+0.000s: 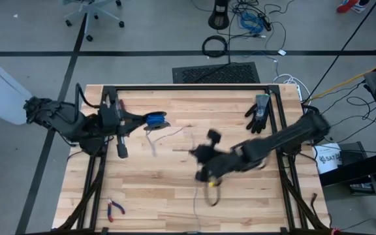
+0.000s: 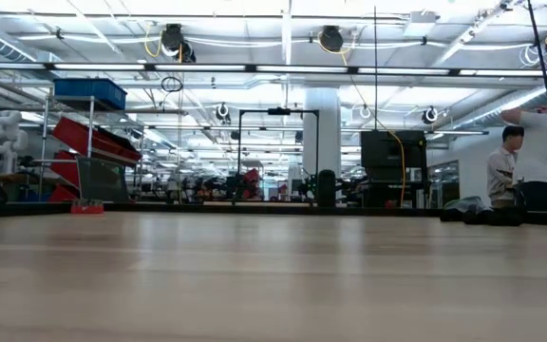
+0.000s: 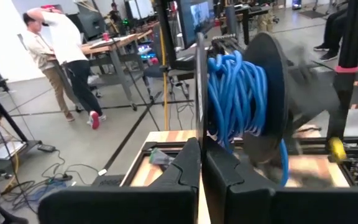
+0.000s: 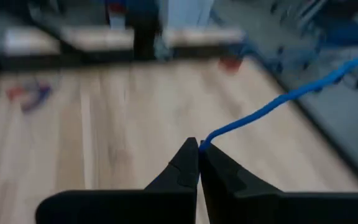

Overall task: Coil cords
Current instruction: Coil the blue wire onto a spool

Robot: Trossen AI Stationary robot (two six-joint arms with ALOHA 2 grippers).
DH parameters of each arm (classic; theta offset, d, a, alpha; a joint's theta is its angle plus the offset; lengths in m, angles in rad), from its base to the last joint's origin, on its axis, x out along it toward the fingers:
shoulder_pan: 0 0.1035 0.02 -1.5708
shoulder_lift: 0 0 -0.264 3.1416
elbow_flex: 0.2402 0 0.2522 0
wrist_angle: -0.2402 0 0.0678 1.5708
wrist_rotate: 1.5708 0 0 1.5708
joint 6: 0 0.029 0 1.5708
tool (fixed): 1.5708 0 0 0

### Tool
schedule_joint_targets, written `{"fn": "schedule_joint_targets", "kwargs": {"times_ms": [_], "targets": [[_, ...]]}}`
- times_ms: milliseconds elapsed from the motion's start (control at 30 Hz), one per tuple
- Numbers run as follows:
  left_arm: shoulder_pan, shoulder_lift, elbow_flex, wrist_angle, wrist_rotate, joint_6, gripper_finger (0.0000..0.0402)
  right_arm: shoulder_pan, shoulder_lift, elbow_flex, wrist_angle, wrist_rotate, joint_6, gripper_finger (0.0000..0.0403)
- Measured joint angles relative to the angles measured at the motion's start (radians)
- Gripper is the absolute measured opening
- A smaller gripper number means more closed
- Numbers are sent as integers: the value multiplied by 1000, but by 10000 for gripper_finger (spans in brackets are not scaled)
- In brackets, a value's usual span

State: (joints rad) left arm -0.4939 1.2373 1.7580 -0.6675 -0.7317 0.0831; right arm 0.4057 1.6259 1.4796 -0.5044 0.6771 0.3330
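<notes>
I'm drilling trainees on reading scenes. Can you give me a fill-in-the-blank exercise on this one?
1. The right hand is shut on the thin ____ cord.
2. The black glove lies on the table near the ____ arm.
3. The red-handled pliers lie nearer the ____ arm.

Missing words: blue; right; left.

The table [image 1: 175,176] in the centre of the high view is pale wood in lengthwise planks, edged by a black frame [image 1: 181,87]. Both arms are dark; the left gripper [image 3: 201,180] and right gripper [image 4: 197,163] have black fingers. The cord [image 4: 272,106] runs bright blue toward the upper right of the right wrist view, and coils of the same blue [image 3: 238,93] sit on a black spool in the left wrist view. A black glove [image 1: 258,112] lies at the table's upper right; pliers [image 1: 115,208] with red handles lie lower left.
</notes>
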Motion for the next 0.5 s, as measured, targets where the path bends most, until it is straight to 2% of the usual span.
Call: {"fn": "schedule_joint_targets", "kwargs": {"times_ms": [267,500], "targets": [[-6,34,0,4,0,1,6,-14,-325,1,76,14,-153,0],[-6,77,0,7,-1,2,6,-53,-459,1,109,6,-215,0]]}}
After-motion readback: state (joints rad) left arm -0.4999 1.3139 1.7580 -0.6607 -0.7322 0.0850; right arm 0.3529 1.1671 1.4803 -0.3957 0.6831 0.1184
